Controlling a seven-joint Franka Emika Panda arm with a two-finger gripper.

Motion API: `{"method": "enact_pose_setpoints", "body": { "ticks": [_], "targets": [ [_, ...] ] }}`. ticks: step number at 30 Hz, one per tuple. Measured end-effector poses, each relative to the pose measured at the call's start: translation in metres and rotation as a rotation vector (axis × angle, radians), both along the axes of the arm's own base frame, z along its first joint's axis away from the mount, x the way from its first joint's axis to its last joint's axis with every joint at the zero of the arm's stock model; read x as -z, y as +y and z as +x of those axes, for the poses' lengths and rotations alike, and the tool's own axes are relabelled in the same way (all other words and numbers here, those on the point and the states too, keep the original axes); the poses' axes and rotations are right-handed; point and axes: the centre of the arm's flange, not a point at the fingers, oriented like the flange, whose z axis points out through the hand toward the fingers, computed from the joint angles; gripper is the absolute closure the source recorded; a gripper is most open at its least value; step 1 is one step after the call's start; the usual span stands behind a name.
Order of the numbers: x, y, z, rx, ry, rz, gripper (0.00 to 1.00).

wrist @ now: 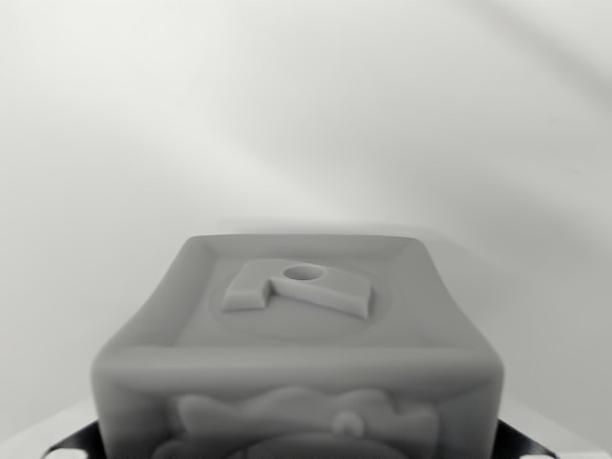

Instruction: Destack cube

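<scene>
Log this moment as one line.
view: wrist | cube: fills lower frame, embossed top face up | stack below: not visible | fingers: tips just visible at bottom corners | grasp: cannot tell | background: plain pale surface

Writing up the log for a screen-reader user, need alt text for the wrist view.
A pale grey cube with rounded edges fills the lower half of the greyscale frame, its top face showing a raised letter-like relief with a small round hole. Behind it is a plain, blurred light background; the tips of the pincer fingers just peek out at the bottom corners.
</scene>
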Motion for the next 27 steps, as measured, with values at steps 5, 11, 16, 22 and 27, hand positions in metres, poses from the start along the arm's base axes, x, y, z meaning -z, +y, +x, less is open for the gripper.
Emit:
{"method": "enact_pose_setpoints", "body": {
  "ticks": [5, 11, 16, 22, 27],
  "targets": [
    [0.008, 0.000, 0.000, 0.000, 0.000, 0.000, 1.00],
    [0.013, 0.000, 0.000, 0.000, -0.001, 0.000, 1.00],
    [0.014, 0.000, 0.000, 0.000, -0.001, 0.000, 0.00],
    [0.014, 0.000, 0.000, 0.000, -0.002, 0.000, 0.00],
    [0.014, 0.000, 0.000, 0.000, -0.002, 0.000, 0.00]
  ]
}}
